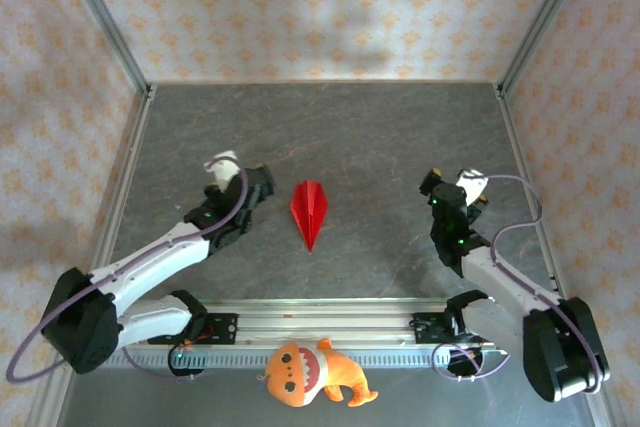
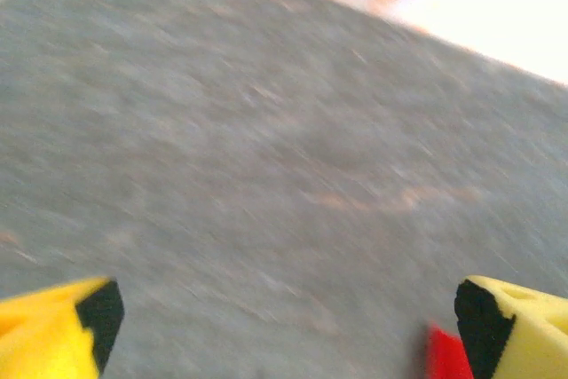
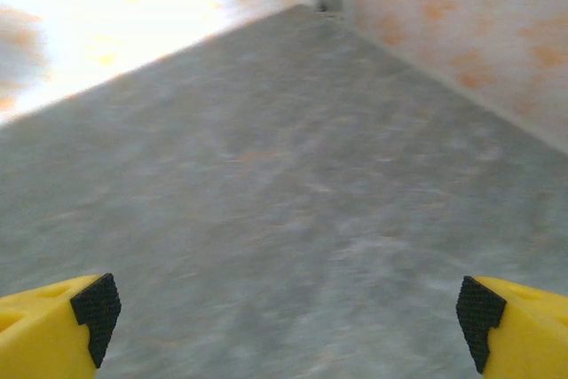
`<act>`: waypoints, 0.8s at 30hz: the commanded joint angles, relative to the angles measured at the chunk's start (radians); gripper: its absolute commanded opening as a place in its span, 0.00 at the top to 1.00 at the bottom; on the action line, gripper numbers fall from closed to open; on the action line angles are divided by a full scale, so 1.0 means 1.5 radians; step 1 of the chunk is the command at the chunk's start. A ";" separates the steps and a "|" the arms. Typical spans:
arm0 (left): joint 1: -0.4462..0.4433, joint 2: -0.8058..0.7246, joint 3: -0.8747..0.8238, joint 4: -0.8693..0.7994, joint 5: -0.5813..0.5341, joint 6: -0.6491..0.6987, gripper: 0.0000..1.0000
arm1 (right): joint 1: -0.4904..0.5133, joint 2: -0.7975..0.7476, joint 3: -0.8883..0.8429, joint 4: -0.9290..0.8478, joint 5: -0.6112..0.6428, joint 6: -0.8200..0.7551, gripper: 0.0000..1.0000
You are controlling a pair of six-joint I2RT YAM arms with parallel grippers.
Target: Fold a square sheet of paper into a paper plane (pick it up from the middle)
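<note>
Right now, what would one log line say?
left gripper: open, empty | right gripper: open, empty | paper plane: folded, lying on table, unheld

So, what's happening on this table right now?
Two robot arms are tasked with a paper plane. The red dart lies folded on the grey table between them, nothing touching it. The left gripper and the right gripper both stand open and empty, one on each side. An orange plush toy sits by the arm bases.
</note>
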 commanded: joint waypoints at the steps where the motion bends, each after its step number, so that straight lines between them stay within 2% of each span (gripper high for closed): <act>1: 0.120 -0.026 -0.033 0.147 0.057 0.136 0.01 | -0.072 0.071 -0.003 0.157 0.022 -0.040 0.00; 2: 0.160 -0.026 -0.037 0.168 0.082 0.167 0.01 | -0.091 0.107 0.004 0.181 -0.001 -0.046 0.00; 6: 0.246 -0.013 -0.055 0.268 0.060 0.269 0.01 | -0.105 0.236 0.014 0.331 -0.024 -0.103 0.00; 8: 0.284 0.005 -0.077 0.341 0.105 0.329 0.01 | -0.115 0.271 0.024 0.384 -0.068 -0.134 0.00; 11: 0.332 0.048 -0.084 0.377 0.123 0.332 0.01 | -0.157 0.300 0.050 0.383 -0.192 -0.117 0.00; 15: 0.354 0.104 -0.129 0.497 0.182 0.350 0.01 | -0.164 0.339 -0.058 0.605 -0.351 -0.173 0.02; 16: 0.356 0.116 -0.139 0.524 0.196 0.354 0.01 | -0.158 0.361 -0.081 0.696 -0.343 -0.174 0.02; 17: 0.356 0.131 -0.147 0.554 0.206 0.354 0.01 | -0.156 0.352 -0.080 0.692 -0.327 -0.171 0.01; 18: 0.356 0.145 -0.154 0.582 0.213 0.356 0.01 | -0.156 0.333 -0.058 0.612 -0.296 -0.161 0.00; 19: 0.357 0.157 -0.162 0.611 0.220 0.361 0.00 | -0.156 0.343 -0.048 0.598 -0.273 -0.150 0.01; 20: 0.358 0.172 -0.172 0.642 0.229 0.360 0.01 | -0.152 0.353 -0.060 0.639 -0.266 -0.153 0.00; 22: 0.365 0.200 -0.158 0.627 0.272 0.365 0.01 | -0.152 0.343 -0.053 0.615 -0.257 -0.151 0.00; 24: 0.365 0.229 -0.175 0.675 0.301 0.376 0.01 | -0.147 0.347 -0.059 0.629 -0.246 -0.151 0.00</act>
